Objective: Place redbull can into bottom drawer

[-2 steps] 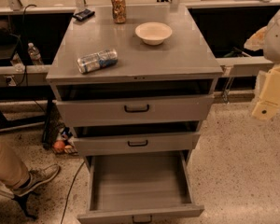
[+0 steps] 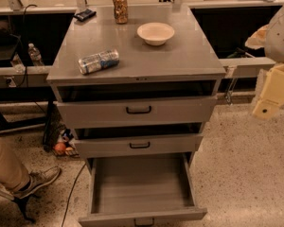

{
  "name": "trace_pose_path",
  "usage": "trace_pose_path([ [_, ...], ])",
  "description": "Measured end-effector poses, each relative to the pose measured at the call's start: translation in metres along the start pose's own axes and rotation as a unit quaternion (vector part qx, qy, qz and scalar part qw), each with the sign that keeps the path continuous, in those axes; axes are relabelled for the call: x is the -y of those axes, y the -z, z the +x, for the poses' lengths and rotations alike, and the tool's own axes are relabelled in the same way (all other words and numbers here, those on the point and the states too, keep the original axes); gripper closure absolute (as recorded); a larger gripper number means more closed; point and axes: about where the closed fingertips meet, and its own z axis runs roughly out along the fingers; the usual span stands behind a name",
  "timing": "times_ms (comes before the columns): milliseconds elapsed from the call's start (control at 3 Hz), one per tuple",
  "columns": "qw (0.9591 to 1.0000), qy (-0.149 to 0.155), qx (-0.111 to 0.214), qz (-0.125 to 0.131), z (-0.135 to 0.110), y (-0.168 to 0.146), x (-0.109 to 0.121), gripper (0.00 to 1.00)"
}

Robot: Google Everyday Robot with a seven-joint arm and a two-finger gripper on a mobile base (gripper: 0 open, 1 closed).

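The redbull can (image 2: 98,61), slim, silver and blue, lies on its side on the left part of the grey cabinet top (image 2: 180,56). The bottom drawer (image 2: 141,186) is pulled out wide and its plain grey inside holds nothing. My gripper (image 2: 267,100) hangs at the right edge of the view, beside the cabinet, level with the top drawer and far to the right of the can. It holds nothing that I can see.
An orange-brown patterned can (image 2: 119,7) stands at the back of the top, a white bowl (image 2: 155,33) to its right, a small black object (image 2: 84,14) at the back left. The two upper drawers (image 2: 138,110) stand slightly open. A person's leg and shoe (image 2: 19,174) are at the lower left.
The gripper has shifted slightly left at the right edge. The can, bowl and drawers have not moved.
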Motion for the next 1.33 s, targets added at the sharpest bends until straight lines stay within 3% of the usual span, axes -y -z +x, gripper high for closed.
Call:
trace_pose_path([
  [333, 0.9992, 0.035, 0.017, -0.001, -0.035, -0.026, 0.024, 0.00],
  [667, 0.9963, 0.077, 0.037, -0.002, -0.086, -0.065, 0.057, 0.00],
  [1000, 0.9921, 0.090, 0.087, 0.002, -0.156, -0.110, 0.091, 0.00],
  [1333, 0.9866, 0.097, 0.131, 0.004, -0.212, -0.134, 0.119, 0.00],
])
